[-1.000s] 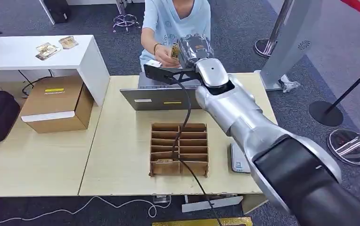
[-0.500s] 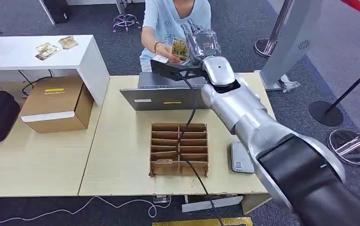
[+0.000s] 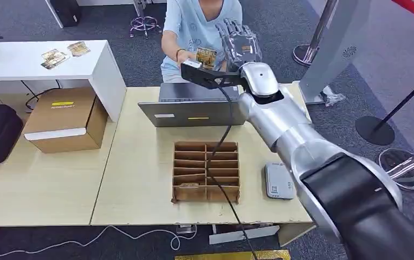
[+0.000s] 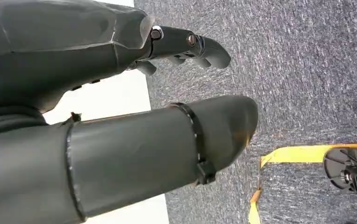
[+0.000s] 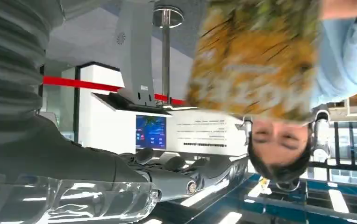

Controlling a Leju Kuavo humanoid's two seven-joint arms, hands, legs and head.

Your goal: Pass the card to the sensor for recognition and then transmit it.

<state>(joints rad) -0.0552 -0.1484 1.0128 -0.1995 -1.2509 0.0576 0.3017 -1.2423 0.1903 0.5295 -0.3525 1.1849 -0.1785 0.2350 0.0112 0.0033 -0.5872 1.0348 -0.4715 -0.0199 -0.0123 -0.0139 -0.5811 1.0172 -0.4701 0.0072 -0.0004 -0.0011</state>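
One glossy rectangular card (image 3: 206, 56) (person-held) beside the silvery right hand (image 3: 241, 43), fingers spread, empty.

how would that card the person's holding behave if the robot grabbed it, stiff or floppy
Probably fairly stiff: the card stays flat though the person's hand holds it by one edge. Likely very light, being thin. It might slip, since the right hand beside it has broad fingers spread apart.

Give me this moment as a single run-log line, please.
stage: handover | card: held by person's hand | right hand: fingers apart, beside card | left hand: hanging over carpet
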